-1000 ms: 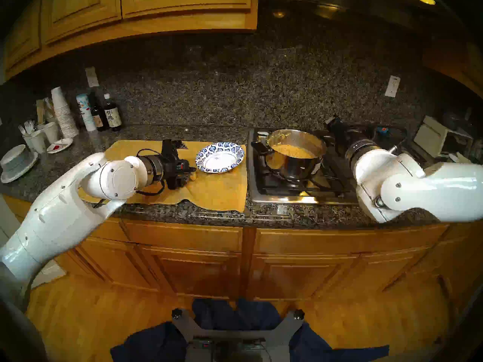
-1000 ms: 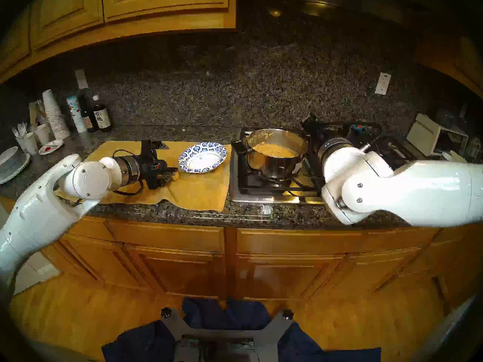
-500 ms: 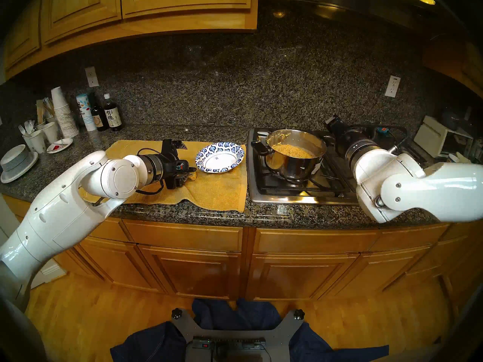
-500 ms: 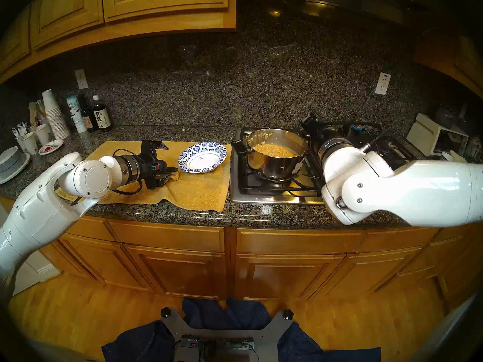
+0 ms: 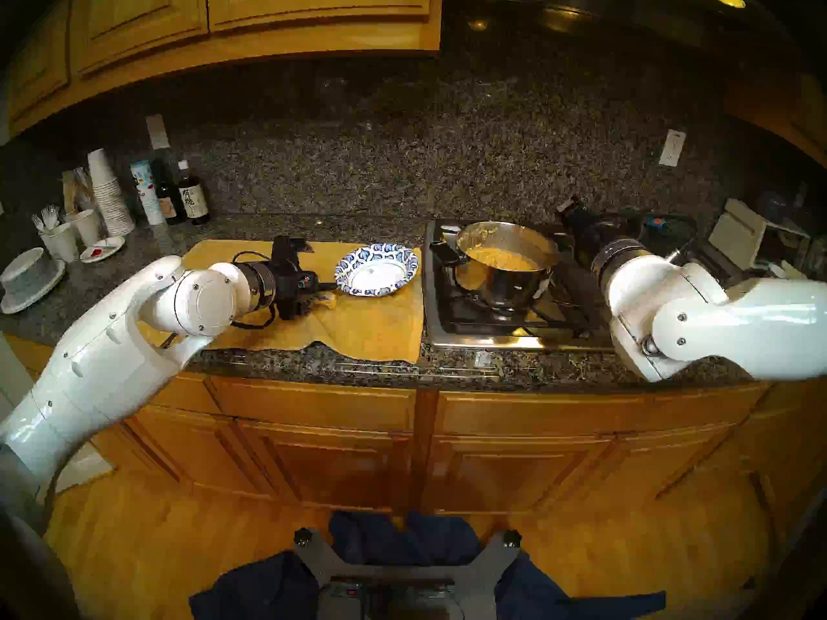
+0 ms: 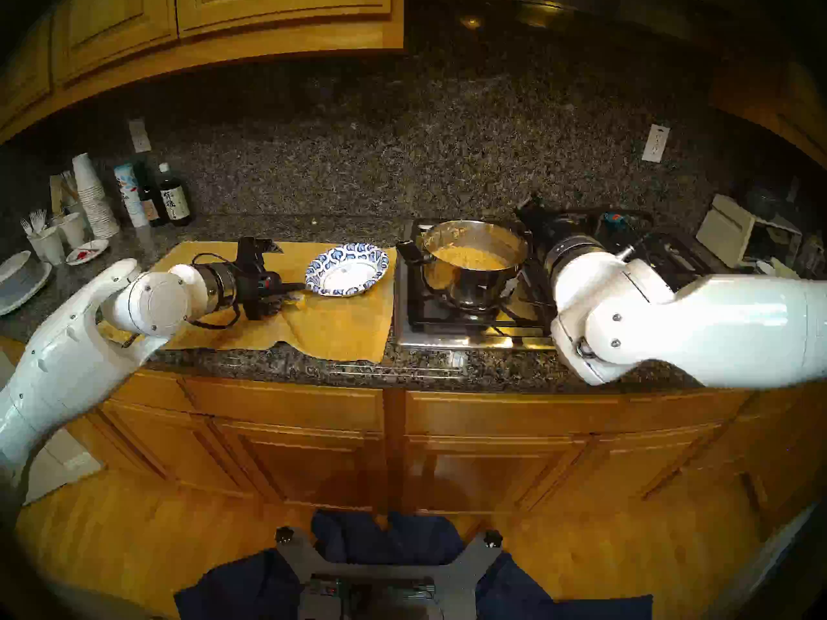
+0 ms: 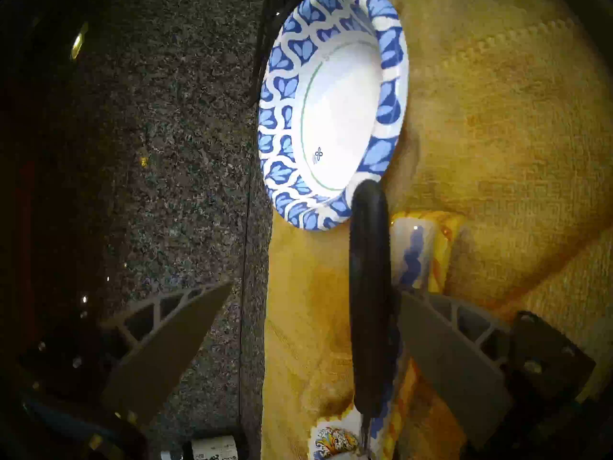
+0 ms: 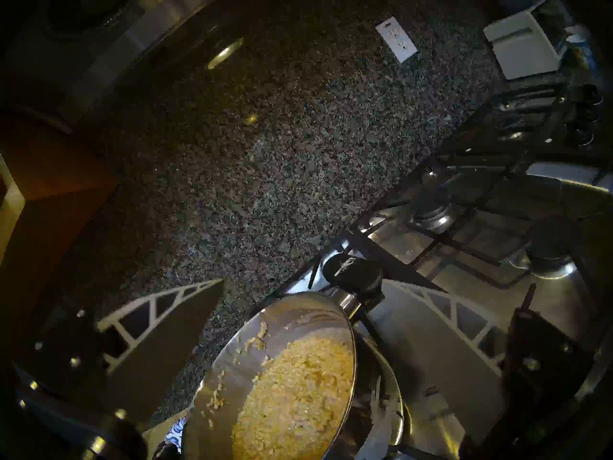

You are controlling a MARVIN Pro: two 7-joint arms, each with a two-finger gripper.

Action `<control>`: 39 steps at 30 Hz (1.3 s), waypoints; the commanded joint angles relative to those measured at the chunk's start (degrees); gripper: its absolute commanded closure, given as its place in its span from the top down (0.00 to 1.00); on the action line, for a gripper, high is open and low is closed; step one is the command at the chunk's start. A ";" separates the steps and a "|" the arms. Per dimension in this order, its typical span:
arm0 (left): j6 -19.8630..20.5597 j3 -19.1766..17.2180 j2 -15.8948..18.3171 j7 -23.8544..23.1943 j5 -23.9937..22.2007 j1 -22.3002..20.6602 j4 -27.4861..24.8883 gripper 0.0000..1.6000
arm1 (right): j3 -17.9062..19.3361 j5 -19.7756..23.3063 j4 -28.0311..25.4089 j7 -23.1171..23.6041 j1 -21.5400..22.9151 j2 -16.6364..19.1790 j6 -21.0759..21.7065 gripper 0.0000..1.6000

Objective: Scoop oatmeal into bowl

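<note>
Over towel [image 5: 367, 328], left claw [image 7: 311, 296] level, gaping; right claw [image 8: 298, 290] gaping beside pot [image 8: 232, 366]

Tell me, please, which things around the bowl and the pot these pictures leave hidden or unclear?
- Dark handle, left wrist view: its working end runs under the bottom edge, over the painted rest; it could be a spoon or ladle.
- Pot, right wrist view: cut off by the bottom edge, so the depth of the oatmeal stays unknown.
- Right gripper, head view: dark and blurred against the backsplash.
- Bottle labels: too small.
</note>
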 commanded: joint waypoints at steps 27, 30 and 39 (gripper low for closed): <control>0.45 -0.28 -1.30 -2.07 0.81 -1.07 -0.40 0.63 | 1.00 -0.95 -0.09 0.33 1.93 -0.05 -0.23 1.00; 0.45 -0.27 -1.34 -2.04 0.85 -1.05 -0.30 0.48 | 0.99 -0.92 -0.08 0.35 1.94 -0.06 -0.24 1.00; 0.73 -0.38 -1.42 -1.62 1.36 -0.66 -0.21 0.00 | 0.96 -0.87 -0.07 0.38 1.96 -0.09 -0.26 1.00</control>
